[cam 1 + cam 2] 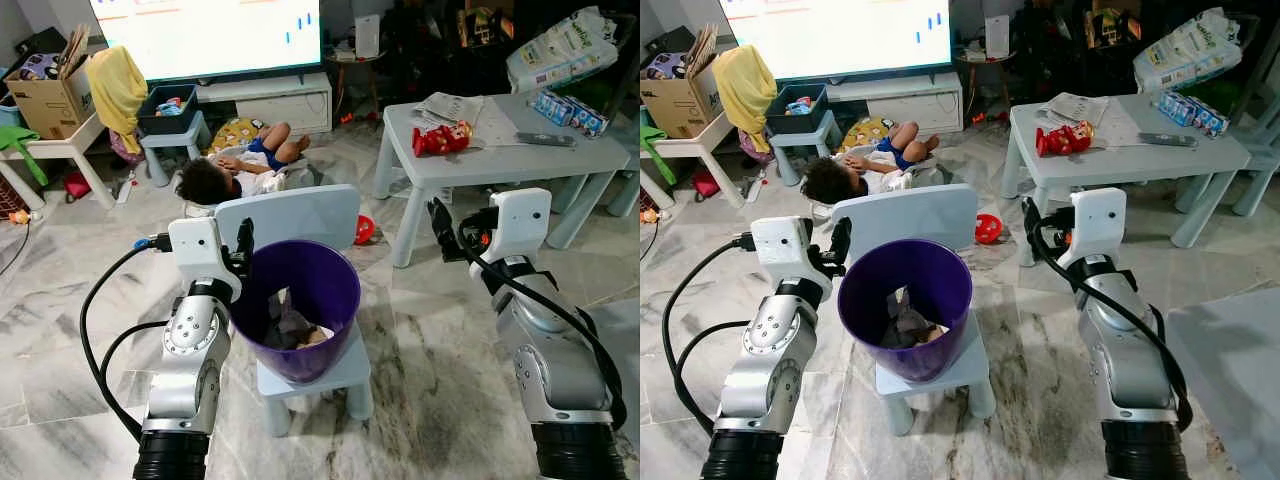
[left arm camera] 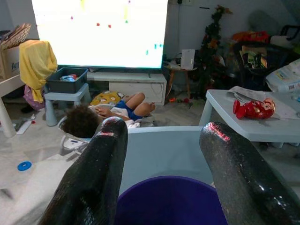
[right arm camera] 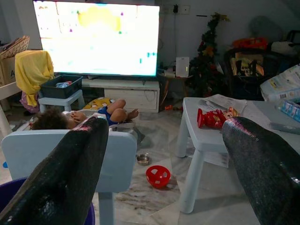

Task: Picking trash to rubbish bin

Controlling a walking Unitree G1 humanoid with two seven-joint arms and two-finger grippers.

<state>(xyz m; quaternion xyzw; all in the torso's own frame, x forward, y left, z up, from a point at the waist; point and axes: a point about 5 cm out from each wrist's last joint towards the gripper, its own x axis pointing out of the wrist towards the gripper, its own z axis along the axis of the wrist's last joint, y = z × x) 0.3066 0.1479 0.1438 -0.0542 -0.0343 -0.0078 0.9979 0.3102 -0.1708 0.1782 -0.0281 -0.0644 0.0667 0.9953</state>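
Observation:
A purple rubbish bin stands on the seat of a small pale-blue chair right in front of me. Crumpled paper and other trash lie in its bottom. My left gripper hovers at the bin's left rim, open with nothing between its fingers; the left wrist view looks over the bin and the chair back. My right gripper is raised to the right of the bin, apart from it. It is open and empty too, facing the room.
A person lies on the marble floor just behind the chair. A pale table at the right carries a red toy, papers and a remote. A red ball lies on the floor just left of it. A TV stand and a stool holding a box stand further back.

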